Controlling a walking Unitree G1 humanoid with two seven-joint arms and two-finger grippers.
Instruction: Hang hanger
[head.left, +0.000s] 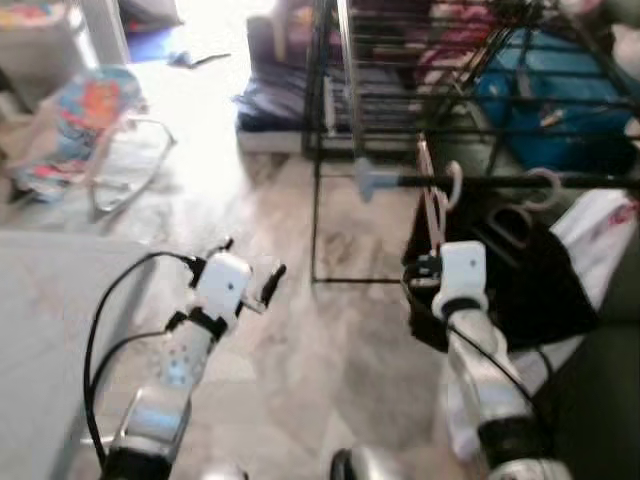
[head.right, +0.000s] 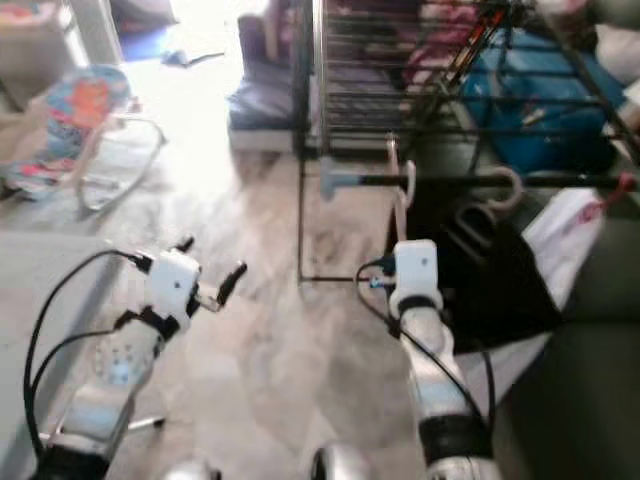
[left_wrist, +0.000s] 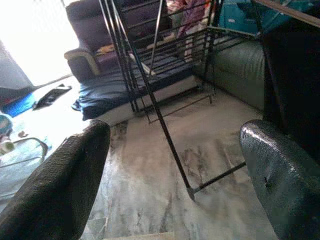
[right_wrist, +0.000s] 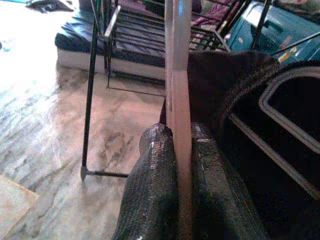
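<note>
Pink hanger (right_wrist: 178, 100) (black garment on it) hooked over the black rail (head.left: 480, 181)

This is a lived-in home, a family living room used for drying laundry. A black wire drying rack (head.left: 450, 60) stands on a marbled tile floor (head.left: 300, 330), with a dark sofa (left_wrist: 95, 55) behind it. A colourful baby bouncer (head.left: 85, 125) sits nearby, and a black garment (head.left: 520, 270) hangs from the rack's rail.

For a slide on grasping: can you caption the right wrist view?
Right pincer shut on a pink hanger, with the black drying rack ahead and dark clothing beside it.
</note>
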